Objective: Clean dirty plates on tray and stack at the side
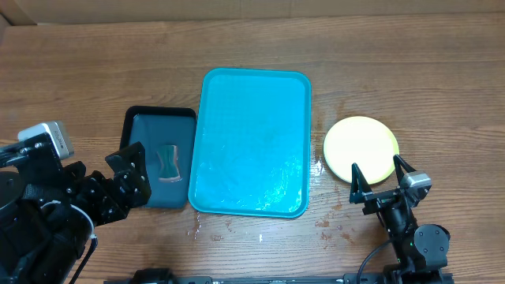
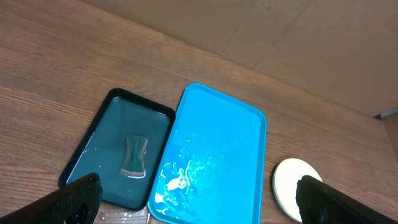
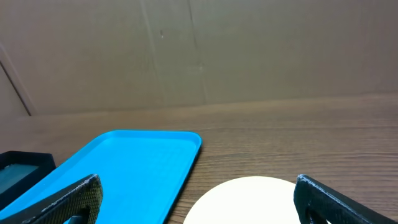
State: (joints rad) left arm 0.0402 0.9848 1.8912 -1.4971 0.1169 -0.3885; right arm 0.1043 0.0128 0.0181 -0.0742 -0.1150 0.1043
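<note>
The turquoise tray [image 1: 252, 142] lies at the table's middle, wet and with no plates on it; it also shows in the left wrist view [image 2: 211, 155] and the right wrist view [image 3: 118, 168]. A yellow-green plate [image 1: 361, 147] lies on the table right of the tray, seen in the left wrist view [image 2: 292, 183] and the right wrist view [image 3: 249, 202]; whether other plates lie under it I cannot tell. My right gripper [image 1: 380, 175] is open just in front of the plate. My left gripper [image 1: 130, 170] is open over the black tray's left side.
A smaller black tray [image 1: 162, 158] holding water and a teal sponge [image 1: 169, 162] sits left of the turquoise tray. Water drops lie on the wood near the trays' front edges [image 1: 207, 230]. A cardboard wall stands behind the table.
</note>
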